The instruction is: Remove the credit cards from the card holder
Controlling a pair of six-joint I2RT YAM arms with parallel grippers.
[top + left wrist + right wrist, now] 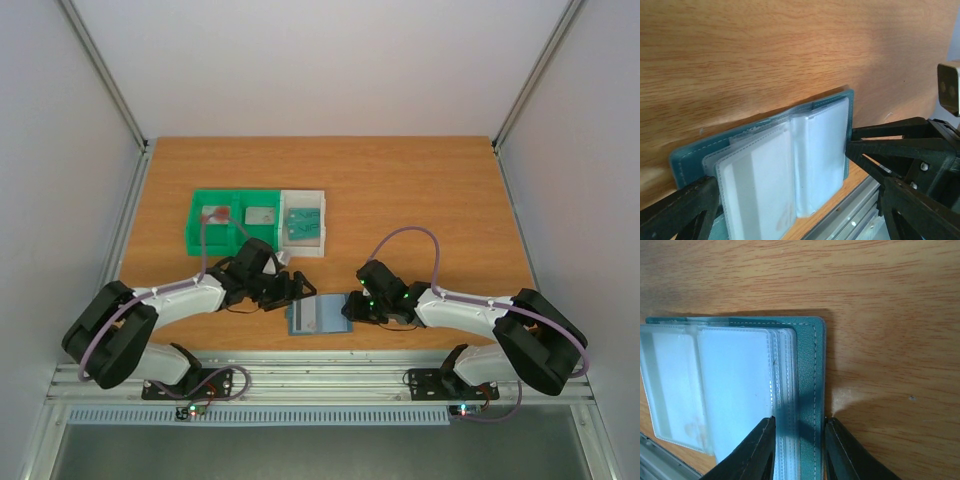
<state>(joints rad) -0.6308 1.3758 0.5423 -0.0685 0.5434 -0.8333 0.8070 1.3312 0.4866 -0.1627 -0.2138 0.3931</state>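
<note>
The card holder (pixel 313 318) lies open near the table's front edge, its teal cover (pixel 692 156) down and its clear sleeves (pixel 815 150) fanned up. A pale credit card (pixel 675 385) with a faint reddish mark shows through the front sleeve. My right gripper (pixel 799 440) is part open over the card holder's right edge, with cover and sleeve edges between its fingers. The left gripper (pixel 795 185) stands open over the sleeves, one finger (pixel 685 207) at the holder's left end and the other past its right end, holding nothing. More credit cards lie in the trays, one pale (pixel 213 214), one red and white, and some teal (pixel 300 222).
A green tray (pixel 200 238) and a white tray (pixel 322 200) stand side by side behind the left arm. The metal front rail (pixel 320 372) runs just below the card holder. Grey walls close in both sides.
</note>
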